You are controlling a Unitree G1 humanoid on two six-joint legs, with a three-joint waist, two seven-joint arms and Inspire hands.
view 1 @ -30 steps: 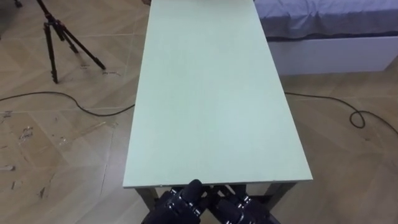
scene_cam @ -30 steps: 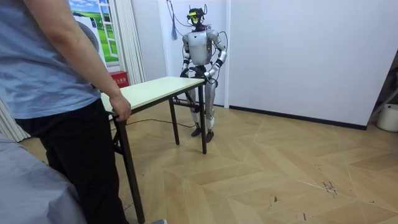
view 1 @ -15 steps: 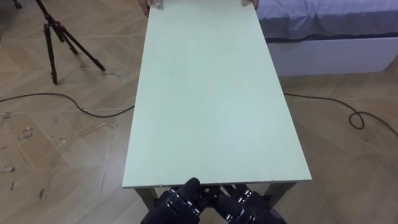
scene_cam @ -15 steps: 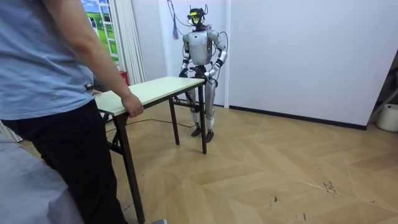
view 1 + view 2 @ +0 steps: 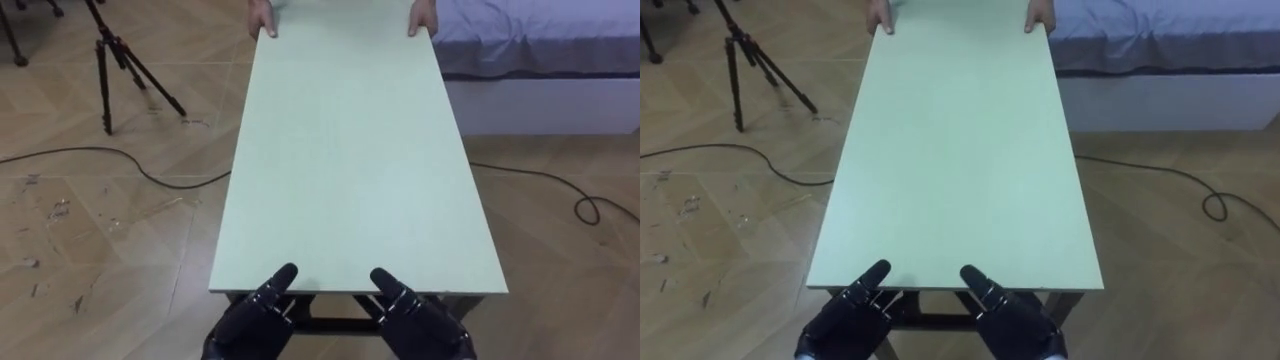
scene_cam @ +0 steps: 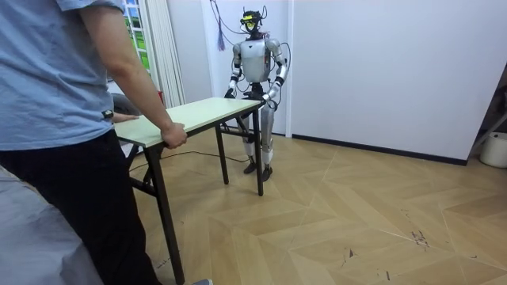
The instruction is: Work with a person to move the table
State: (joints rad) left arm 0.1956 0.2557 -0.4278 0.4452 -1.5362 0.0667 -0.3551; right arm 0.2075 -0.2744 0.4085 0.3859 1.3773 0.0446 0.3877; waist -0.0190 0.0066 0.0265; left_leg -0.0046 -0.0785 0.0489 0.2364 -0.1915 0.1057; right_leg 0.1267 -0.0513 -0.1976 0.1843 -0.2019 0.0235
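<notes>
A long pale green table runs away from me over the wood floor. My left hand and right hand are at its near edge, apart from each other. Each has its thumb lying on the top and its fingers under the edge. At the far end a person's hands hold both corners. In the room view I stand at the table's far end by the white wall. The person stands at the room view's left, one hand closed on the table's corner.
A black tripod stands on the floor left of the table. A bed lies close to the far right corner. Dark cables curve over the floor on both sides. Open floor lies at the room view's right.
My hands have moved apart from under the middle of the near edge, and the thumbs now lie on the top. The person's hands have come to the far corners. The view shifted a little.
</notes>
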